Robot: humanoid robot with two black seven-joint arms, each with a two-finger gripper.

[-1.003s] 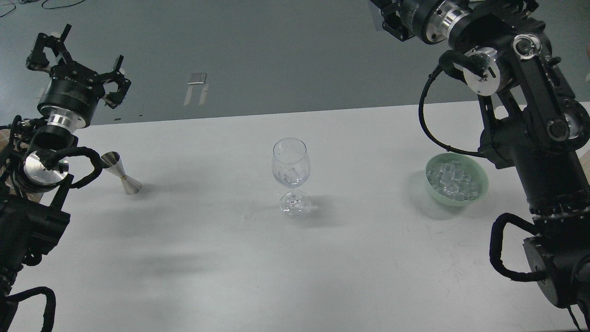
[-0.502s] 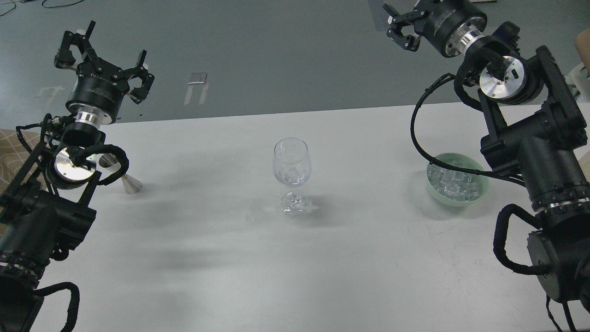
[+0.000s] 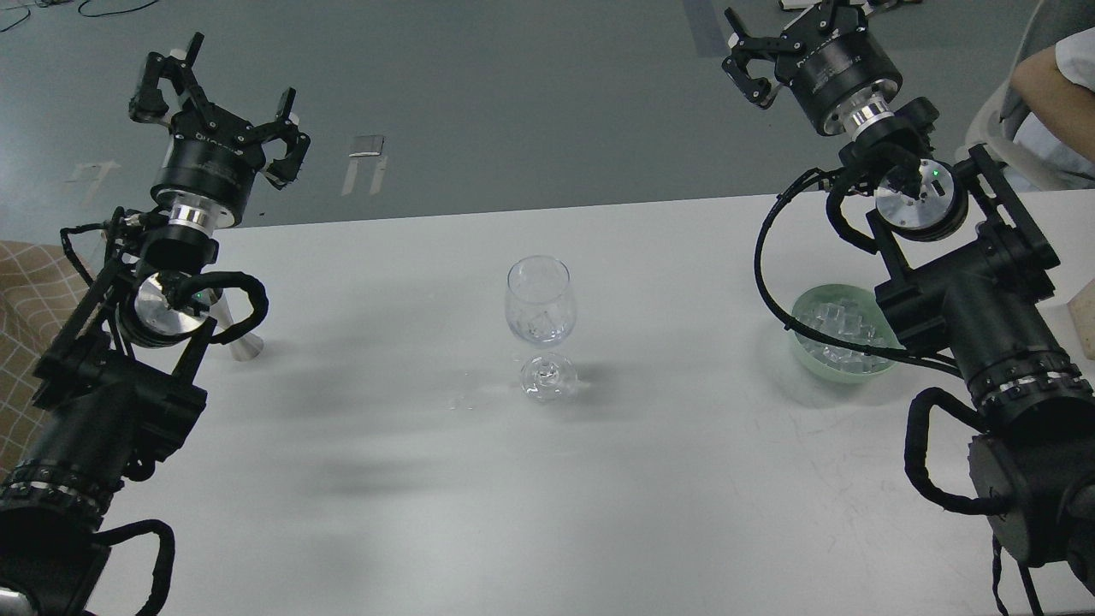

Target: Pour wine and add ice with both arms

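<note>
Head view: black left gripper [image 3: 224, 98] and black right gripper [image 3: 791, 38], both raised with fingers spread, empty. Small clear ice cubes [image 3: 834, 329] fill the pale green bowl [image 3: 808, 355]; the clear stemmed wine glass [image 3: 539, 321], centre of the white table [image 3: 513, 496], is empty.

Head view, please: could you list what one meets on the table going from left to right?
Metal jigger, partly behind the left arm → empty wine glass → green bowl of ice cubes, partly behind the right arm.

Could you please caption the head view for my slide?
Both open grippers, left and right, raised above an empty wine glass, bowl beside.
</note>
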